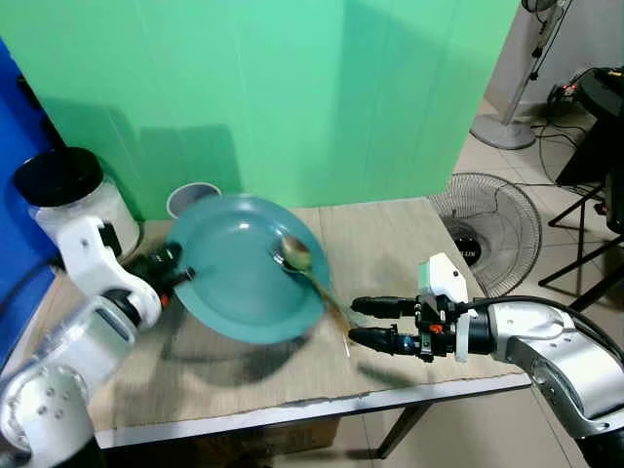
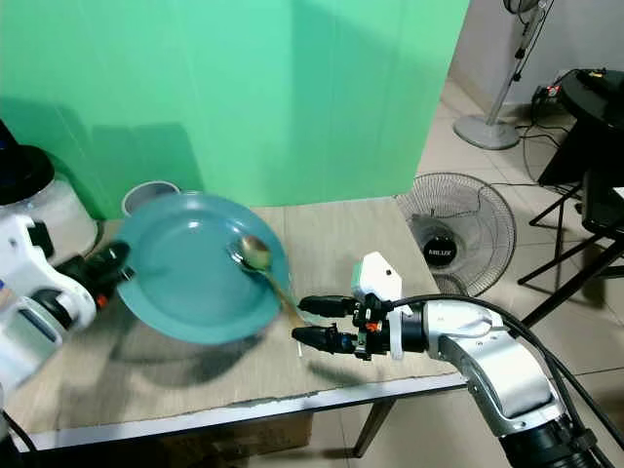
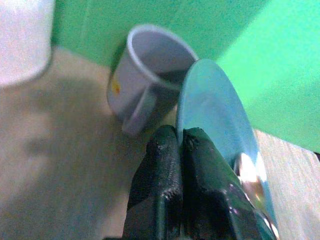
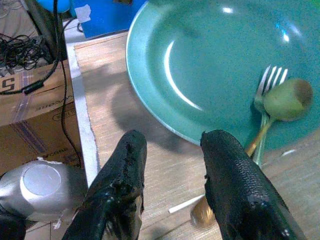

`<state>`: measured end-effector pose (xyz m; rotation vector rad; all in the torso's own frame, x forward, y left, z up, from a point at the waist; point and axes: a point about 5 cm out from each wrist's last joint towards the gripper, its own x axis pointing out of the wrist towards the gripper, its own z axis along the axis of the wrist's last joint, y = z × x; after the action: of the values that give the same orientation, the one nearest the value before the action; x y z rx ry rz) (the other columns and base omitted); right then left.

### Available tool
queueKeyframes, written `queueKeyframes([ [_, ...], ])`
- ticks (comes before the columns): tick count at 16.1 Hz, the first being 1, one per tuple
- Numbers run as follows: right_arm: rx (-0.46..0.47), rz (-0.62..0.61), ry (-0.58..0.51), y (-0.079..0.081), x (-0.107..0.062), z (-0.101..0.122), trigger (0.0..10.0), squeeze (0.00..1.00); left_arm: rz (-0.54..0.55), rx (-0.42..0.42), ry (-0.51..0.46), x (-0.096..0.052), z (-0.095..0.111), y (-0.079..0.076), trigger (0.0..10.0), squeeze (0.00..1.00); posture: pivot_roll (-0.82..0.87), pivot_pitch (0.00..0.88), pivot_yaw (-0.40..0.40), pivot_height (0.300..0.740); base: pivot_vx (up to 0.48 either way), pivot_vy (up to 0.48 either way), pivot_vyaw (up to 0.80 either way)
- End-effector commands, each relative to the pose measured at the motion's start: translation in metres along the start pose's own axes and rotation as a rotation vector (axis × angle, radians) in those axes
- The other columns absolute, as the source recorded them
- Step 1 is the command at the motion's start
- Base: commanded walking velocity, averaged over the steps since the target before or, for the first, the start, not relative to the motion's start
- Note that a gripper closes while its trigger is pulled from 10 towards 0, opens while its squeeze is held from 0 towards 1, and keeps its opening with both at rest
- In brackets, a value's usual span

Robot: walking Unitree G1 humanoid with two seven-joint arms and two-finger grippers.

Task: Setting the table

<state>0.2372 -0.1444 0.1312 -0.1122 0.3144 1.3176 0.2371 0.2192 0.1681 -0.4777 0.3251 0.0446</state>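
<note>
A teal plate [image 1: 239, 268] is held tilted above the table, its left rim pinched by my left gripper [image 1: 168, 269], which is shut on it. A gold spoon [image 1: 295, 255] and a fork [image 4: 265, 90] lean with their heads on the plate's right side and their handles down on the mat. My right gripper [image 1: 375, 322] hovers open just right of the handles, nothing between its fingers. A grey mug [image 1: 191, 198] stands behind the plate, by the green backdrop.
A woven beige mat [image 1: 390, 244] covers the table. A white jar with a black lid [image 1: 68, 195] stands at the back left. Right of the table are a floor fan [image 1: 492, 224] and a black stand [image 1: 595, 166]. A cardboard box [image 4: 30, 95] sits under the table.
</note>
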Motion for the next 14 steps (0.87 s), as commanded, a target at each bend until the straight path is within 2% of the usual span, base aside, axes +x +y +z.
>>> queueKeyframes([
  [1,-0.027,-0.030,-0.003,-0.005,-0.005,0.004,10.0,0.00,0.035,0.026,-0.033,-0.003,0.009,0.002,0.0,0.00,-0.01,0.000,0.051,0.740,0.000,0.000,0.00],
  [2,-0.025,-0.035,-0.003,-0.006,-0.006,0.003,10.0,0.00,0.011,0.050,-0.056,-0.004,0.017,-0.004,0.0,0.00,0.00,0.000,0.051,0.740,0.000,0.000,0.00],
  [8,-0.023,-0.064,-0.013,-0.009,-0.010,0.005,10.0,0.00,-0.064,0.091,-0.108,-0.006,0.036,-0.021,0.0,0.00,0.00,0.000,0.053,0.740,0.000,0.000,0.00],
  [11,-0.028,-0.087,-0.013,-0.012,-0.015,0.006,10.0,0.00,-0.089,0.179,-0.174,-0.008,0.060,-0.029,0.0,0.00,0.01,0.000,0.057,0.740,0.000,0.000,0.00],
  [14,-0.033,-0.094,-0.007,-0.012,-0.015,0.004,10.0,0.00,-0.114,0.275,-0.205,-0.008,0.075,-0.039,0.0,0.00,0.01,0.000,0.061,0.740,0.000,0.000,0.00],
])
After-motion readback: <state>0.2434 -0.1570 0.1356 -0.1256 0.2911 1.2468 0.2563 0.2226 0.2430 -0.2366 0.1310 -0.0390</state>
